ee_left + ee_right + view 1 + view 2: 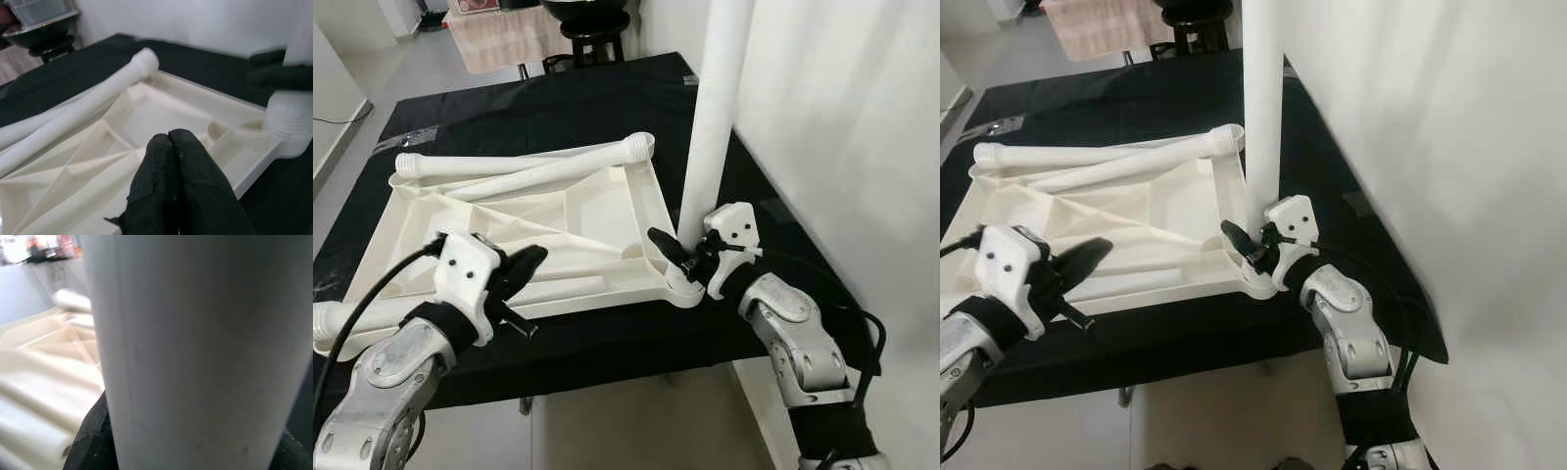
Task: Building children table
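The white plastic table top [597, 211] lies upside down on a black-covered table. One white leg [715, 108] stands upright in the socket at its near right corner. My right gripper [690, 257] is shut around that leg's base, and the leg [195, 347] sits between its black fingers. Two loose legs [529, 162] lie across the far edge of the top, and another [558, 290] lies along the near edge. My left gripper [524, 269] is shut and empty, hovering over the near left part of the top, its fingers [178, 181] pressed together.
A white wall [862, 147] rises close on the right of the upright leg. The black table's near edge [607, 362] runs just below the top. A dark stool [592, 24] and a cloth-covered stand [499, 34] are beyond the far end.
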Tool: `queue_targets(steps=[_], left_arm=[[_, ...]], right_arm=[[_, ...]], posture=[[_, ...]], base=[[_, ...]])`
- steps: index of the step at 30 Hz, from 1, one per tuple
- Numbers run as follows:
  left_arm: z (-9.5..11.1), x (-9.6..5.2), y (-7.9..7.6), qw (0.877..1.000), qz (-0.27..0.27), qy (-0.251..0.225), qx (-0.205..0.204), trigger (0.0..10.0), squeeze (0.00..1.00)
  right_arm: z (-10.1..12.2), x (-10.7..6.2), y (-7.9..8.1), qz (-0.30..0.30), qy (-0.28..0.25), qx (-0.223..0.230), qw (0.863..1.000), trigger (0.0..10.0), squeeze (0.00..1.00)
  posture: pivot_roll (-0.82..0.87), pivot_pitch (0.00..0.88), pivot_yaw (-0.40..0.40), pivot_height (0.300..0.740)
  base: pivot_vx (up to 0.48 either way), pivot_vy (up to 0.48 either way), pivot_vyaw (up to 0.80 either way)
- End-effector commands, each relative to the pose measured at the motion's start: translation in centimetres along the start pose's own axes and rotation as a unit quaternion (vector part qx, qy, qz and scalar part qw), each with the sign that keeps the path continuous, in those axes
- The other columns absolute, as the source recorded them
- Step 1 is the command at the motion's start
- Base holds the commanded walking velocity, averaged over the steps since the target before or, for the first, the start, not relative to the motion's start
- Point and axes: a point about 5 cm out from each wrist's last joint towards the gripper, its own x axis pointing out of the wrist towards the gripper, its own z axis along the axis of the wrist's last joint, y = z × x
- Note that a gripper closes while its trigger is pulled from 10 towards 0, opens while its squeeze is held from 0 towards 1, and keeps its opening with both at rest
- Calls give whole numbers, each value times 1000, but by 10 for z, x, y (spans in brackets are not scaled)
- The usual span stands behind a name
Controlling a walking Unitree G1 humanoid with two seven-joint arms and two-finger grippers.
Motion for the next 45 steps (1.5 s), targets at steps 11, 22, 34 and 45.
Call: queue_targets(steps=[11, 22, 34, 45], left_arm=[[47, 28, 10, 989, -113, -82, -57, 10000, 0], [54, 68, -5, 967, -238, -75, -61, 10000, 0], [90, 96, -16, 916, -358, -125, -131, 10000, 1000], [93, 117, -18, 912, -383, -111, -101, 10000, 1000]], right_arm=[[-36, -11, -8, -162, 105, -37, 980, 10000, 0], [-17, -3, 26, -118, 68, -39, 990, 10000, 0], [-3, 3, 41, -105, 25, 31, 994, 10000, 0], [24, 8, 72, 15, -56, 18, 998, 10000, 0]], posture=[[-29, 164, 93, 740], [-57, 146, 108, 740], [-64, 148, 116, 740], [-65, 146, 122, 740]], base=[[0, 0, 0], [0, 0, 0], [0, 0, 0], [0, 0, 0]])
